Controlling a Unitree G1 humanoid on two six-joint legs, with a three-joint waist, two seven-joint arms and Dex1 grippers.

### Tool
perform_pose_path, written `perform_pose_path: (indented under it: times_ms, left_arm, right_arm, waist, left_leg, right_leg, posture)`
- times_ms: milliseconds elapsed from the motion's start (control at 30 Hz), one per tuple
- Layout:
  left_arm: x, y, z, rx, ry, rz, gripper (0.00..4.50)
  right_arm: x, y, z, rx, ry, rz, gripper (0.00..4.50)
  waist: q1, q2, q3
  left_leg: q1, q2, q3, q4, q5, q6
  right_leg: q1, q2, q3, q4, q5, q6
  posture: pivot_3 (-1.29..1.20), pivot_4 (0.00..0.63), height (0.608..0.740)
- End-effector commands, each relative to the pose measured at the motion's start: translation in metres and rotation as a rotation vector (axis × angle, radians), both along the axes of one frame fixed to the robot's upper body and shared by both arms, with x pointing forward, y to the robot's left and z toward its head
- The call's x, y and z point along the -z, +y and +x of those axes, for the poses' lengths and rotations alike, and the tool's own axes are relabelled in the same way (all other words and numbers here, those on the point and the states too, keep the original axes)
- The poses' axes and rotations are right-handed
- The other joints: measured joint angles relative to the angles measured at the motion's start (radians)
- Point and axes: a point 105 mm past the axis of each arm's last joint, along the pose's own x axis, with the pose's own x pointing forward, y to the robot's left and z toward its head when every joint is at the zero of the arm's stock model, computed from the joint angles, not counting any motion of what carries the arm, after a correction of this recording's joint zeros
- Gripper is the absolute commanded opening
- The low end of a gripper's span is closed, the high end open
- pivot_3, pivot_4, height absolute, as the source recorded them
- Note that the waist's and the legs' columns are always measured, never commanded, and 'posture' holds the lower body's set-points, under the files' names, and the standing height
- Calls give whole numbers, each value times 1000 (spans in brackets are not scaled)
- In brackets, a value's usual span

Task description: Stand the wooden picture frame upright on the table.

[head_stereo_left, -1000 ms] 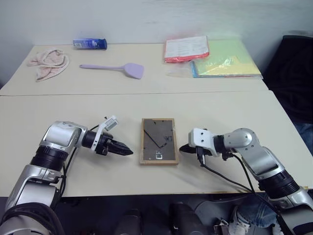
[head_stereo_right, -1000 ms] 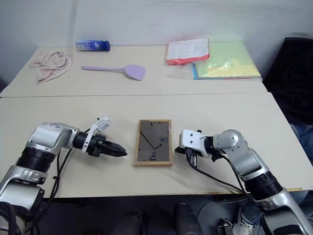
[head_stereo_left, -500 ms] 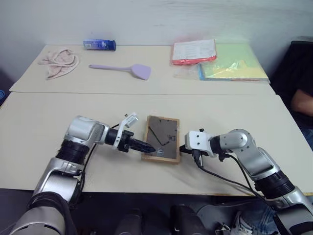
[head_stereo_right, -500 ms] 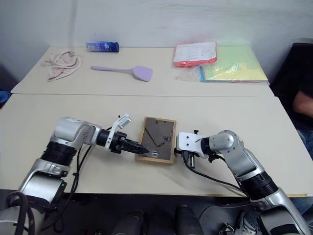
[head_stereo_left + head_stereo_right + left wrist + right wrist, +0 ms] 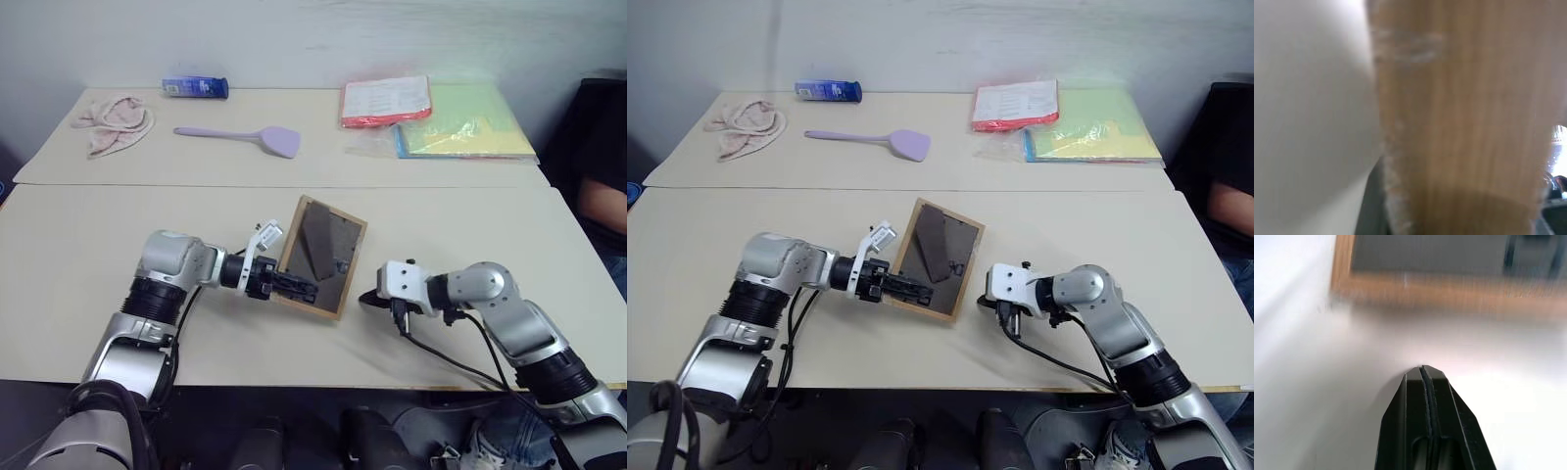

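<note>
The wooden picture frame [image 5: 321, 258] sits near the middle of the front counter [image 5: 69, 255], tilted up with its dark back panel facing the camera. Its near edge rests on the counter while its far edge is raised off the surface. The frame is also turned, so its corners point diagonally rather than square to the counter's front edge.

The left tool [image 5: 302, 288] reaches in from the left and its black fingers are closed narrowly on the frame's lower left edge. In the left wrist view the light wood [image 5: 1459, 122] runs right up against the camera, with bare counter beside it.

The right tool [image 5: 366, 297] rests low on the counter just to the right of the frame, apart from it. Its two fingers [image 5: 1422, 396] are pressed together and hold nothing, their tip pointing at the frame's wooden border [image 5: 1449, 289] across a strip of bare surface.

The front counter is otherwise bare all round the frame, with wide room to the left, right and behind as far as the seam [image 5: 147, 185]. Beyond the seam, well away, lie a pink cloth [image 5: 113, 116], a blue packet [image 5: 194, 87], a lilac spatula [image 5: 245, 136], a red-edged paper packet [image 5: 386, 100] and a yellow-green folder [image 5: 470, 122] at the far right.
</note>
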Motion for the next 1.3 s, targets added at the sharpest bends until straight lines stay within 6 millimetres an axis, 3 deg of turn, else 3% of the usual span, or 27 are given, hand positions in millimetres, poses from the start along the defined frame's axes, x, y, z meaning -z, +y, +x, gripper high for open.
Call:
perform_pose_path:
  times_ms: [33,100,200,400,500,667,800,1133,1233,1300]
  left_arm:
    - [-32,-6,-6,72,-75,-112,831]
    - [-44,-7,-9,99,-108,-145,831]
    - [-48,-8,-10,116,-146,-145,831]
    - [-59,-13,-12,150,-185,-184,831]
    - [-63,-13,-15,172,-205,-190,831]
    - [-62,-13,-15,175,-213,-186,831]
    - [-59,-13,-9,147,-221,-164,831]
    - [-60,-5,4,86,-243,-127,831]
    - [-64,-5,5,86,-236,-136,831]
    - [-68,-8,1,109,-226,-151,831]
  right_arm:
    - [-58,-1,-5,68,24,239,167]
    - [-91,6,-18,51,101,387,573]
    - [-116,17,-27,30,168,480,1562]
    - [-129,45,-17,47,223,572,3689]
    - [-133,55,-12,33,231,597,4500]
    - [-141,67,-34,-136,249,593,4500]
    - [-141,64,-47,-203,239,551,4500]
    - [-139,10,-42,-72,81,444,4500]
    - [-129,-3,-27,18,32,413,4500]
    - [-118,-12,-3,83,-169,309,4500]
  waist:
    - [0,0,1]
    - [-3,1,5]
    - [-4,2,6]
    - [-3,2,6]
    - [-3,2,6]
    - [-3,2,6]
    - [-3,2,6]
    - [-1,1,6]
    - [-4,1,6]
    - [-4,1,6]
  left_leg:
    - [0,0,0,0,0,0]
    - [-2,1,0,0,0,0]
    - [-3,2,-1,0,0,0]
    - [-4,1,-2,0,0,-1]
    - [-10,0,-2,2,0,0]
    - [-17,0,-1,2,1,-1]
    - [-17,0,-1,2,1,-1]
    - [-17,0,-1,2,1,0]
    - [-17,0,1,2,1,0]
    - [-16,0,1,2,1,0]
  right_leg:
    - [0,0,0,0,0,0]
    - [-2,0,0,0,0,0]
    - [-3,0,0,0,0,0]
    - [-3,0,-1,0,0,0]
    - [-10,-1,-1,1,0,0]
    - [-18,-1,-1,6,0,0]
    - [-18,-1,0,6,0,0]
    - [-18,0,0,5,0,0]
    - [-18,0,1,5,0,0]
    - [-18,0,1,5,0,0]
  posture:
    - [0,150,740]
    - [0,150,740]
    - [0,150,740]
    - [0,150,740]
    - [0,150,740]
    - [0,150,740]
    - [0,150,740]
    - [0,150,740]
    - [0,150,740]
    - [0,150,740]
